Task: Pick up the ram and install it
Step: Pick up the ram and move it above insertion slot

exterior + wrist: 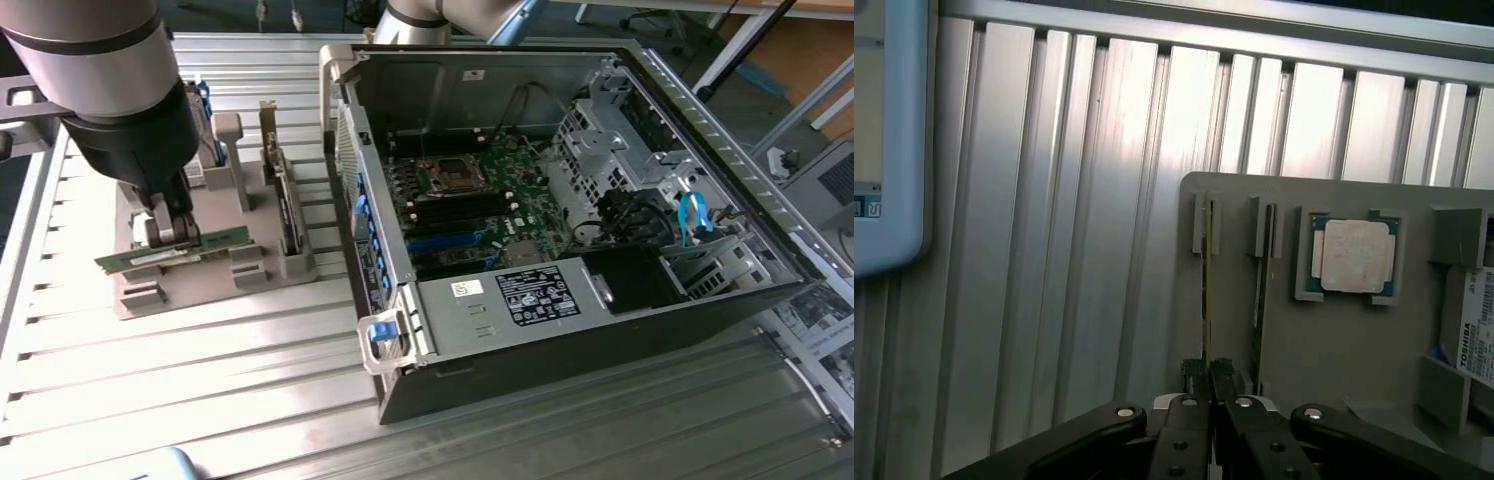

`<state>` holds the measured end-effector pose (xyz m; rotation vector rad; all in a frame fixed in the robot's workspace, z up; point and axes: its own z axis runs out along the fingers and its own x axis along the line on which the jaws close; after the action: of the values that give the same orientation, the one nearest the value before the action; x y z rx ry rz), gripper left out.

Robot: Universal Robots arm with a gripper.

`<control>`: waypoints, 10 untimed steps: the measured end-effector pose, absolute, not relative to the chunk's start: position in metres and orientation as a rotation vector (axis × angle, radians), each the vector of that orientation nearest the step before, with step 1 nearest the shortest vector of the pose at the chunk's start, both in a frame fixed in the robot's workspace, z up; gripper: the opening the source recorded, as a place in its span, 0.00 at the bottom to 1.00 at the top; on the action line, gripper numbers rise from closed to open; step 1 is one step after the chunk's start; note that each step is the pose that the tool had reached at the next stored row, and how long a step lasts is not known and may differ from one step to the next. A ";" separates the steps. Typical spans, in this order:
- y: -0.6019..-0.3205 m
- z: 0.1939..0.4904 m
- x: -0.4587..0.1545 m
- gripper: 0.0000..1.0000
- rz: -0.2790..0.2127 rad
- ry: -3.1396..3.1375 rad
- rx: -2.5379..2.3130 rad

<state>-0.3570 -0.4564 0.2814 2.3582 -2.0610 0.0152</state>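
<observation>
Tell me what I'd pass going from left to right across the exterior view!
ram → card → blue latch → processor socket → blue cable

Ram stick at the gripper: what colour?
The ram stick is green, best seen in the exterior view.

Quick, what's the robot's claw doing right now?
Gripper: closed, holding the ram by its thin edge.
</observation>
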 end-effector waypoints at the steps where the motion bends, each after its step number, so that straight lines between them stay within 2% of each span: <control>1: -0.456 0.282 -0.357 0.13 0.015 -2.061 2.358; 10: -0.456 0.290 -0.357 0.13 0.015 -2.061 2.358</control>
<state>-0.3570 -0.4564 0.2895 2.3582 -2.0610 0.0152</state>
